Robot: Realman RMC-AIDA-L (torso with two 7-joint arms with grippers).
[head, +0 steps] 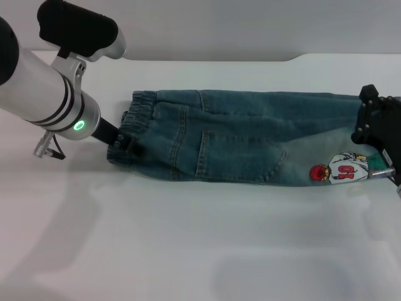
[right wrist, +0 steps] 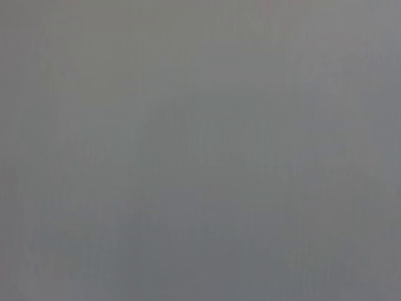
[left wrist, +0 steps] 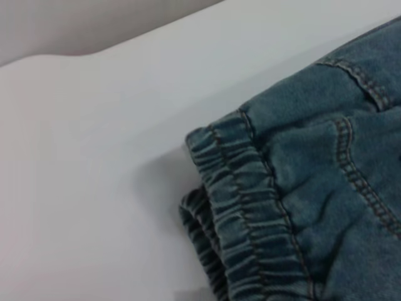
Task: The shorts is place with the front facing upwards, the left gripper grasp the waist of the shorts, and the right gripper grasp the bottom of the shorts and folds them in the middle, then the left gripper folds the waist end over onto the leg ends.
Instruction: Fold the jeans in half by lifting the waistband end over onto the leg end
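The shorts (head: 238, 135) lie flat across the white table, doubled along their length, with a pocket showing on top. Their ruffled waist (head: 136, 122) points left, and the left wrist view shows that puckered band (left wrist: 250, 219) up close. My left gripper (head: 118, 145) sits at the near corner of the waist and looks shut on the bunched band. The bottom of the shorts, with the red-and-white number 10 patch (head: 341, 168), lies at the far right. There my right gripper (head: 376, 135) rests over the leg hems. The right wrist view is plain grey and shows nothing.
The white table (head: 188, 238) stretches out in front of the shorts. Its back edge (head: 207, 60) runs behind them. My thick silver left arm (head: 44, 94) with its green ring reaches in from the upper left.
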